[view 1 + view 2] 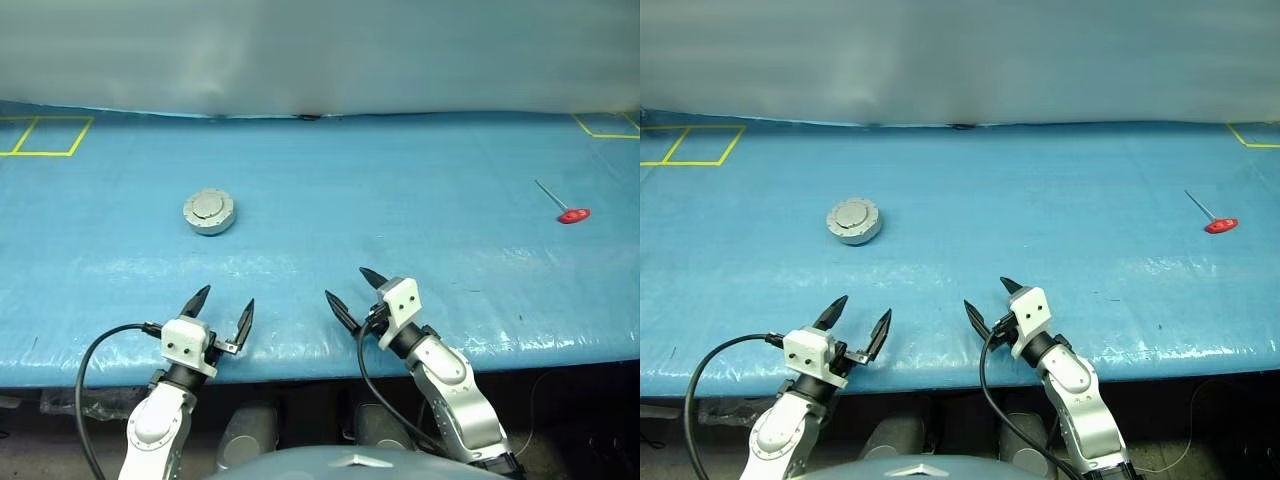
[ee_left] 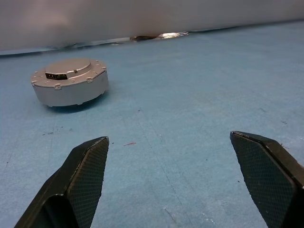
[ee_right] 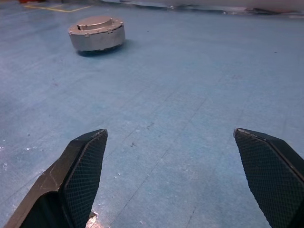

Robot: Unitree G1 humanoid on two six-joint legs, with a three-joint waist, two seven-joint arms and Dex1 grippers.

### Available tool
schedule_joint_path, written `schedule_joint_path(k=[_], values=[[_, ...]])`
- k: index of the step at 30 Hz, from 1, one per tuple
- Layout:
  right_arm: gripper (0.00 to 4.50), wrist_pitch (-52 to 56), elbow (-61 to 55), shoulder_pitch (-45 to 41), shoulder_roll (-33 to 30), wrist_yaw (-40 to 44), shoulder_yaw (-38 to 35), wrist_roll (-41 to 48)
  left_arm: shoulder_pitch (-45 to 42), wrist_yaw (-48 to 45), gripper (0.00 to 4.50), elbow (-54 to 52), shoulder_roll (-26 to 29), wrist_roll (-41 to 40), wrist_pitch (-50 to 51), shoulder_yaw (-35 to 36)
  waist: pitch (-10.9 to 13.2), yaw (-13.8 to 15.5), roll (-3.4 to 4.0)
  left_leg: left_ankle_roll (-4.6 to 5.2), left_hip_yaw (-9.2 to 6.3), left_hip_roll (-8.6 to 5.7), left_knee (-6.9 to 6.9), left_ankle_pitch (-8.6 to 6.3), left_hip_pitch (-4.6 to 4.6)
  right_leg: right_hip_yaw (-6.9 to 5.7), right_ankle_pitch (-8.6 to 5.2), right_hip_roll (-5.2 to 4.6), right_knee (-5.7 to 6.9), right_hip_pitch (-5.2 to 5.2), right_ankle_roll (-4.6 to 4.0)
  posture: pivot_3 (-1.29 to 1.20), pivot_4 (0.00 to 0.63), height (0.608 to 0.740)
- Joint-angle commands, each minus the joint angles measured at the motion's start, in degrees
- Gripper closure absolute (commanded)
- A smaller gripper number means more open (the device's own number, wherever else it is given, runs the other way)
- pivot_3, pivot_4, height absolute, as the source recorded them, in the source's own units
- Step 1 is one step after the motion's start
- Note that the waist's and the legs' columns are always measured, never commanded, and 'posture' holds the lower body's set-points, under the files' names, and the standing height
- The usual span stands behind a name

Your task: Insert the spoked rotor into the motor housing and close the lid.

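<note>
Both hands are hanging idle at the near edge of the blue table [image 1: 420,170]: the left gripper [image 1: 222,309] and the right gripper [image 1: 357,291] are each standing spread most of the way, holding nothing. The motor housing [image 1: 210,212] is sitting alone on the cloth at about eleven o'clock from the left gripper, well out from both; in the wrist views it is showing a silver top with a raised round centre, so the lid [image 2: 69,68] is looking already seated on it, and no loose spoked rotor is lying on the table. Far off at two o'clock a red-handled tool [image 1: 568,208] is resting untouched. I judge the assembly done and the arms parked; all that is remaining is checking that the lid is sitting flush.
</note>
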Motion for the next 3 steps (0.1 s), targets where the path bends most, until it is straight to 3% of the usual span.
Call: schedule_joint_path(k=[1, 3], values=[[0.00, -1.4, -1.3, -0.1, -0.1, 0.3, 0.0, 0.0, -0.2, -0.1, 0.02, -0.2, -0.2, -0.5, -1.5, 0.6, 0.0, 0.0, 0.00, 0.00, 0.00, 0.00, 0.00, 0.00, 0.00, 0.00, 0.00, 0.00, 0.00, 0.00, 0.00, 0.00, 0.150, 0.740], [0.00, -1.4, -1.1, -0.2, -0.2, 0.3, 0.3, -0.3, -0.2, -0.2, 0.02, 0.0, -0.2, -0.5, -1.6, 0.6, 0.0, 0.0, 0.00, 0.00, 0.00, 0.00, 0.01, 0.00, 0.00, 0.00, 0.00, 0.00, 0.00, 0.01, 0.00, 0.00, 0.150, 0.740]])
